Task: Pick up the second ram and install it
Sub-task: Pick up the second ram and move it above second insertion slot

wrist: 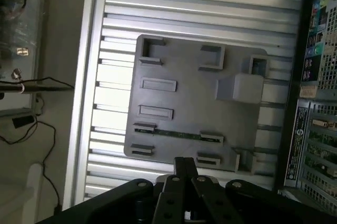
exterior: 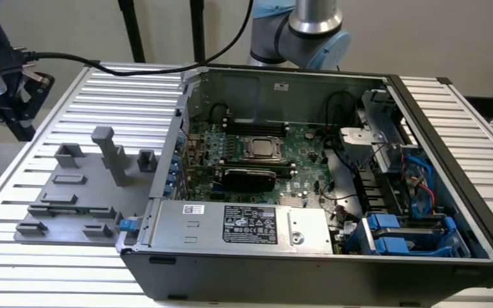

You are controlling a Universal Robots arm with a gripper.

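One thin green strip, the second ram [wrist: 176,134], stood on edge in the grey fixture plate [wrist: 184,97], seated between two slotted blocks near the plate edge closest to the gripper [wrist: 185,165]. The gripper hung over that edge with its fingers clenched together on nothing, not touching the ram. The plate sat on the slatted aluminium table [wrist: 200,2], just beside the open computer case [exterior: 315,269]. In the exterior view the plate lay to the exterior view's left of the case, whose green motherboard [exterior: 302,160] carried a square processor socket [exterior: 262,149]. A silver power supply [exterior: 238,224] lay along the case wall nearest the camera
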